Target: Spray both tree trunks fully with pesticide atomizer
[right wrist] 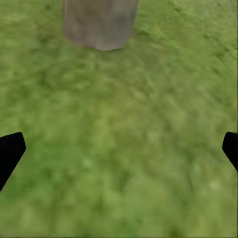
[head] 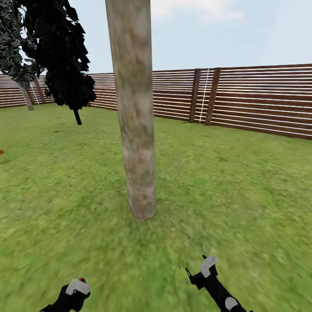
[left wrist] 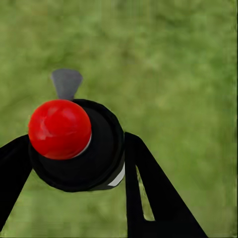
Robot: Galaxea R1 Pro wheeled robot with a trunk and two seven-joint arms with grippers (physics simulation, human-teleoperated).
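A pale mottled tree trunk (head: 134,112) rises from the grass straight ahead; its base (right wrist: 99,22) also shows in the right wrist view. A second pale trunk (head: 26,96) stands far off at the back left under a dark crown. My left gripper (head: 77,288) sits low at the left, shut on the pesticide atomizer (left wrist: 74,144), a dark bottle whose red top (head: 81,280) pokes up between the black fingers (left wrist: 148,188). My right gripper (head: 203,271) hovers low at the right, short of the near trunk, open with only grass between its fingertips (right wrist: 10,153).
A narrow near-black tree (head: 65,56) stands behind and left of the near trunk. A brown slatted fence (head: 242,99) runs along the back. Grass lawn (head: 225,182) spreads all around the trunk.
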